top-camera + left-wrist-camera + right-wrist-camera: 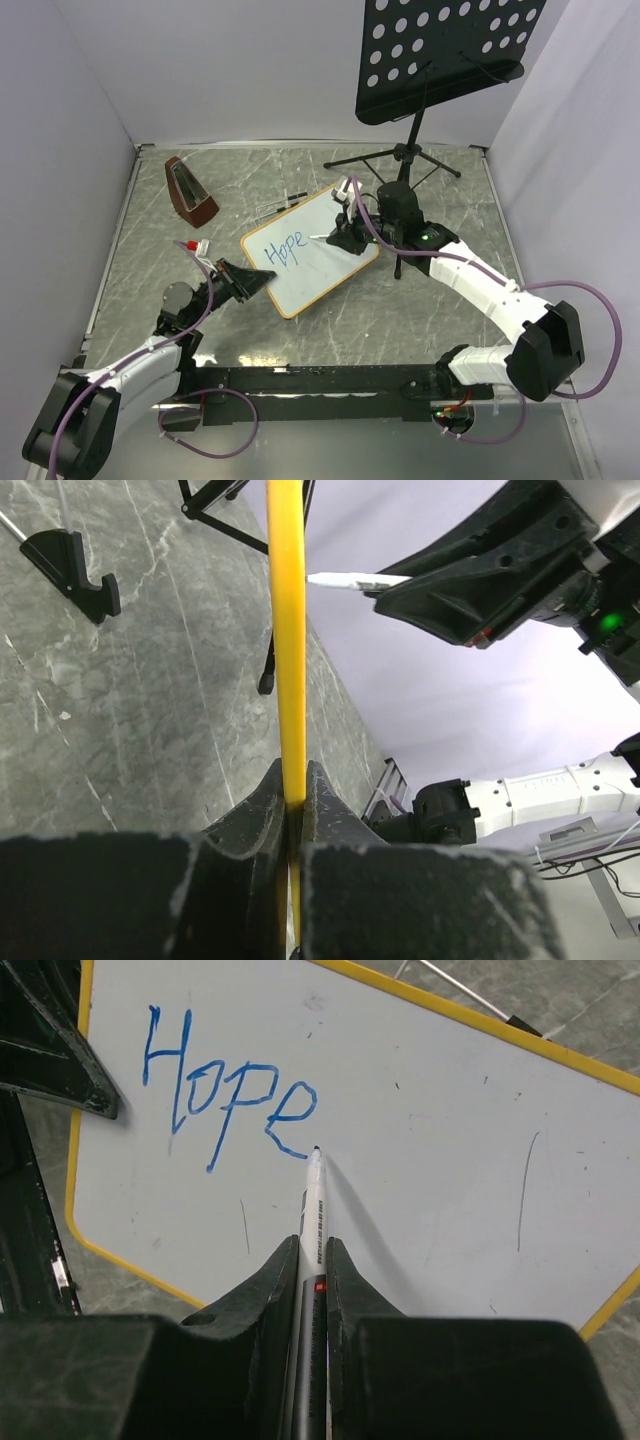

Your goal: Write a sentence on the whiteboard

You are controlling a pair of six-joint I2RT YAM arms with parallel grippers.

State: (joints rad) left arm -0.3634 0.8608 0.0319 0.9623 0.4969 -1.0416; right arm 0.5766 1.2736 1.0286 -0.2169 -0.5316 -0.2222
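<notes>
Whiteboard (310,250): small rectangle, rounded corners, thin yellow-tan frame, glossy white face with faint grey scuffs; set diagonally mid-table, near corner toward the left arm, far corner toward the music stand (445,50). Table (440,310): grey marbled sheet, hemmed left, back and right by plain white walls; bare stretch between board and arm bases, another along the right side. Sentence (225,1090): blue marker hand, one word only, "Hope", at the board's upper left as seen from the right wrist. Left gripper (292,790): black fingers clenched on the board's frame at its near-left edge, frame edge-on between them. Right gripper (312,1250): clamped tight round a white marker (312,1195), barrel pointing left, tip touching the board just right of the final "e". Music stand: black perforated plate on tripod legs at the back, just behind the right gripper. Metronome (190,190): brown wedge shape, back left, well apart from the board. Small red-capped object (192,245) near the left arm, too small to identify
</notes>
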